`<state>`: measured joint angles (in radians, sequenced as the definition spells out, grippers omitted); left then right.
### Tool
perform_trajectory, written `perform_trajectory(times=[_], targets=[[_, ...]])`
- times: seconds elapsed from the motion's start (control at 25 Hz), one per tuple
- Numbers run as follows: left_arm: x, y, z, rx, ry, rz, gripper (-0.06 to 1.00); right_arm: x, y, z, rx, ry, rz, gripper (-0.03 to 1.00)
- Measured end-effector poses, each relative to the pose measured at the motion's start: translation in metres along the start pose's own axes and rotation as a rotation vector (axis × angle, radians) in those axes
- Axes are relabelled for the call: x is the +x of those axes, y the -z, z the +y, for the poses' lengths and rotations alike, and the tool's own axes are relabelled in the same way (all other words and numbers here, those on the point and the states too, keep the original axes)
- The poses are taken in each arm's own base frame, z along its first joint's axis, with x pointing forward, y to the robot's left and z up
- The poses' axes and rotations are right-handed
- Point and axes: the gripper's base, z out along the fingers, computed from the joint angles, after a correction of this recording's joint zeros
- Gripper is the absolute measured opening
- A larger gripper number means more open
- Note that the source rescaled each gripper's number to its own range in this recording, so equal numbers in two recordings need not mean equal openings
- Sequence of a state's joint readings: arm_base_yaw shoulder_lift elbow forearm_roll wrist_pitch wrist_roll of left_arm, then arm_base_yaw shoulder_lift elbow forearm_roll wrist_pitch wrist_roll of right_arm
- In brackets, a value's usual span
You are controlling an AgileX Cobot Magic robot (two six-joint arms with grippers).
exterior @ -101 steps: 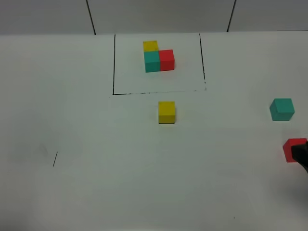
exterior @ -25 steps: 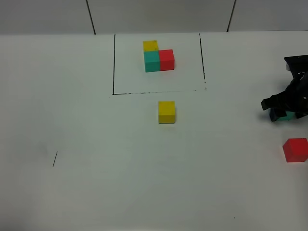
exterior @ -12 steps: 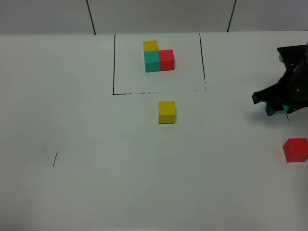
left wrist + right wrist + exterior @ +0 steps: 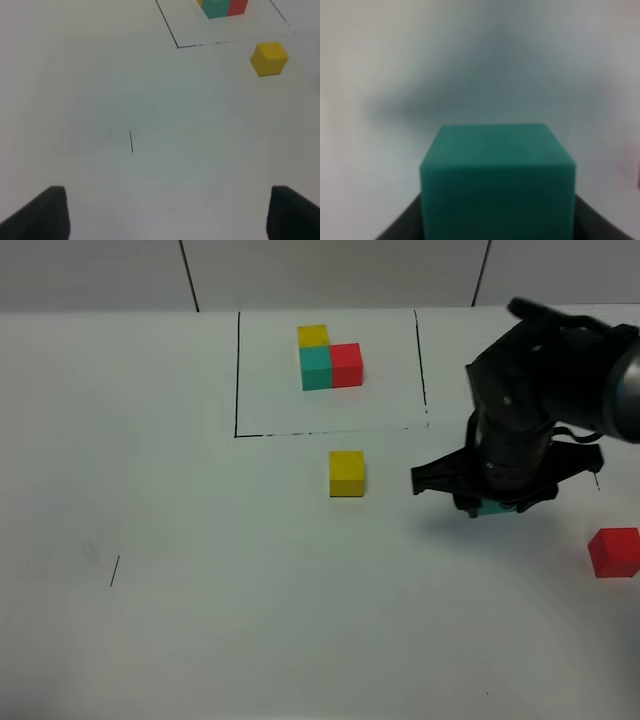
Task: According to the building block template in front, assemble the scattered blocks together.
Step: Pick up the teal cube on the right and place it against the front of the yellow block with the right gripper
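Right gripper pinches the teal cube (nothing joined yet); yellow cube sits alone just outside the template, red cube well apart.

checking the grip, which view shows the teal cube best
Right wrist view: the teal cube fills the frame, gripped by the right tool. Exterior high shows only a sliver beneath the arm; left wrist misses it.

template – rear | lone block just in front | held block rightward | last block far right
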<state>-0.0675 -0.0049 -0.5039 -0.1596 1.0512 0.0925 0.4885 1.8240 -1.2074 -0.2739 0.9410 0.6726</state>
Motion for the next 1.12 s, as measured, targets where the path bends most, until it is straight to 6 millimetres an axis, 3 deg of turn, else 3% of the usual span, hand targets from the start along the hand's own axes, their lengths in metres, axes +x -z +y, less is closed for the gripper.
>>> perform_trajectory(times=[0.28,0.6,1.12], targets=[[0.000,0.000,0.000,0.000,0.000,0.000,0.83,0.025,0.010,0.056,-0.096,0.019,-0.054,0.20],[0.000,0.000,0.000,0.000,0.000,0.000,0.83,0.036,-0.020,0.089,-0.179,0.023,0.003,0.20],[0.000,0.000,0.000,0.000,0.000,0.000,0.83,0.012,-0.036,0.125,-0.171,0.060,-0.013,0.20]])
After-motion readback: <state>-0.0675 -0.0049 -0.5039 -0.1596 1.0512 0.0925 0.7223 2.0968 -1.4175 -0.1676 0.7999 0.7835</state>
